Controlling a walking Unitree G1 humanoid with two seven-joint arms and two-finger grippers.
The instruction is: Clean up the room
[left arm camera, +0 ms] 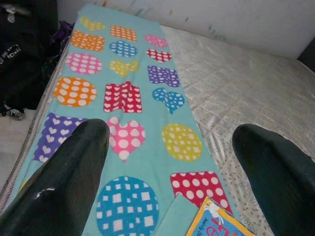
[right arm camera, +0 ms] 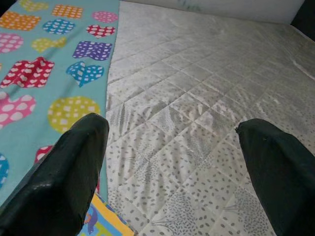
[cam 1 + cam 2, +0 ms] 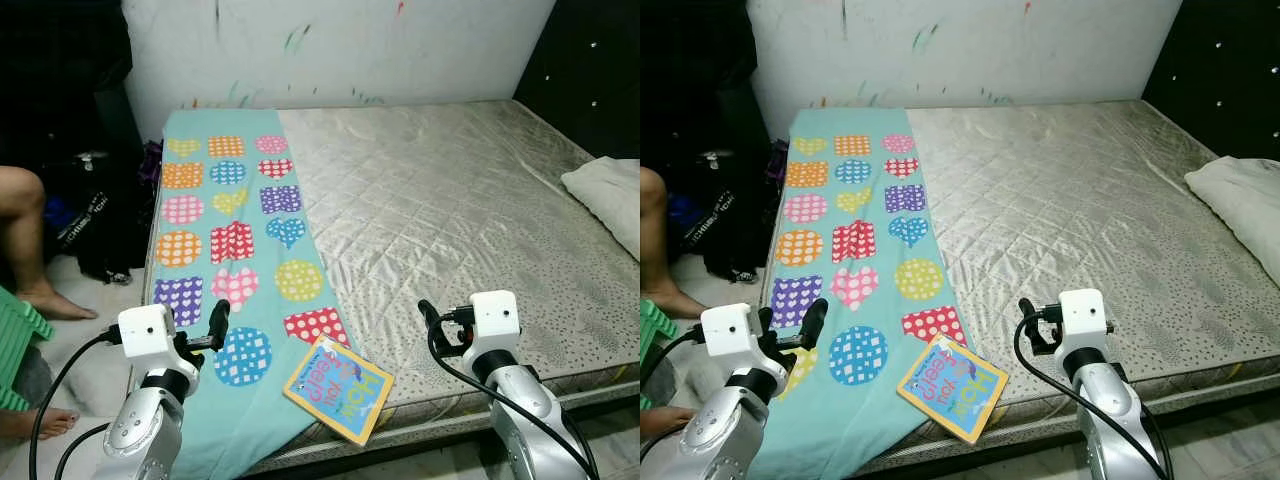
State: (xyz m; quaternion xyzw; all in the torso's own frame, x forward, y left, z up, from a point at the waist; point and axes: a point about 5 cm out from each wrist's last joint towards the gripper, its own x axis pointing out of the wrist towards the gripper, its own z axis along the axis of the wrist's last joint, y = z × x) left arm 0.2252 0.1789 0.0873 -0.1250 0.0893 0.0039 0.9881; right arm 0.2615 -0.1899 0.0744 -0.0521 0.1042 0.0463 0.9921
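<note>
A colourful children's book point(image 3: 338, 388) lies at the near edge of the bare quilted mattress point(image 3: 450, 190), partly on a teal blanket point(image 3: 230, 240) printed with dotted hearts and circles. The blanket runs along the mattress's left side and hangs over the front edge. My left gripper point(image 3: 205, 335) hovers open over the blanket's near end, left of the book. My right gripper point(image 3: 438, 330) stands open over the bare mattress, right of the book. A corner of the book point(image 1: 216, 223) shows low between the left fingers point(image 1: 64, 182). Nothing is held.
A white pillow point(image 3: 610, 195) lies at the mattress's right edge. On the floor to the left are a person's bare leg point(image 3: 25, 240), a black bag point(image 3: 95, 225) and a green plastic stool point(image 3: 18, 340). A paint-streaked white wall point(image 3: 340, 45) stands behind the bed.
</note>
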